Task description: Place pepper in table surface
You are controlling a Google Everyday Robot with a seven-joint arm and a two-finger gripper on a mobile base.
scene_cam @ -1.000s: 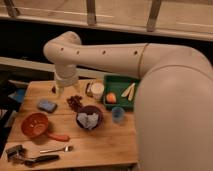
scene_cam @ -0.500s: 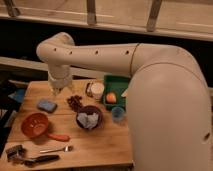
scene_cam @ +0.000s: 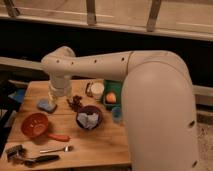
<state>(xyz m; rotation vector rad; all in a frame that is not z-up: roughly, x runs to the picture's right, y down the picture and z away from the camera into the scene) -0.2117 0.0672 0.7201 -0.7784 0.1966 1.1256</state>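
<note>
The pepper point(scene_cam: 59, 137) is a slim red-orange piece lying flat on the table surface point(scene_cam: 102, 147), just right of the round orange strainer bowl point(scene_cam: 35, 125). My gripper point(scene_cam: 58, 93) hangs from the white arm over the table's back left, above and a little right of a blue sponge point(scene_cam: 46, 105). It is well behind the pepper and apart from it. Nothing shows in the gripper.
A dark bowl with a white cloth point(scene_cam: 90, 119) stands mid-table, with a brown clump point(scene_cam: 76, 103) behind it. A white cup point(scene_cam: 96, 91), a green tray point(scene_cam: 109, 105) holding an orange fruit point(scene_cam: 111, 97) and a small blue cup point(scene_cam: 116, 114) are nearby. A spoon point(scene_cam: 57, 149) and dark tools point(scene_cam: 30, 159) lie in front.
The arm has moved down and a little sideways, keeping the gripper over the table's back left near the blue sponge. The objects on the table have not moved.
</note>
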